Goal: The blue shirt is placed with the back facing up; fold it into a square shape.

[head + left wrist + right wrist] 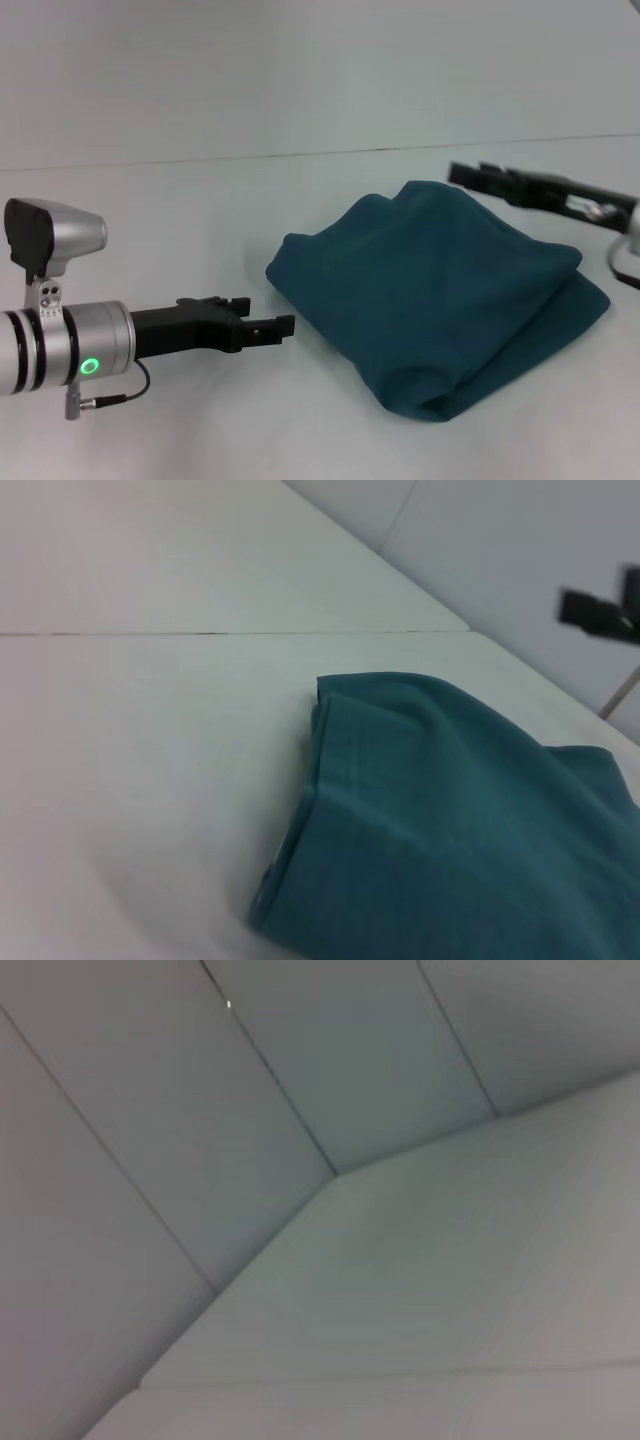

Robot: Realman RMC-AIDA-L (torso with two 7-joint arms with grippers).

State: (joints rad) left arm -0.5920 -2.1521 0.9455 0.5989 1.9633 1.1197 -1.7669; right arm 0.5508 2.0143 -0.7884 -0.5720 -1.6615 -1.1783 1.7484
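The blue shirt (440, 290) lies folded into a thick, rough, plain teal bundle on the white table (200, 200), right of centre. No lettering shows. My left gripper (272, 313) is open and empty, just left of the shirt's near-left corner, apart from it and pointing at it. My right gripper (468, 172) is open and empty, above the table at the shirt's far right edge. The left wrist view shows the shirt's folded corner (450, 820) and the right gripper (595, 610) far off. The right wrist view shows no shirt.
The white table (420, 1290) meets a pale panelled wall (250, 1080) behind. A thin seam (300, 153) runs across the table's far part. A cable hangs by my right arm (620, 265).
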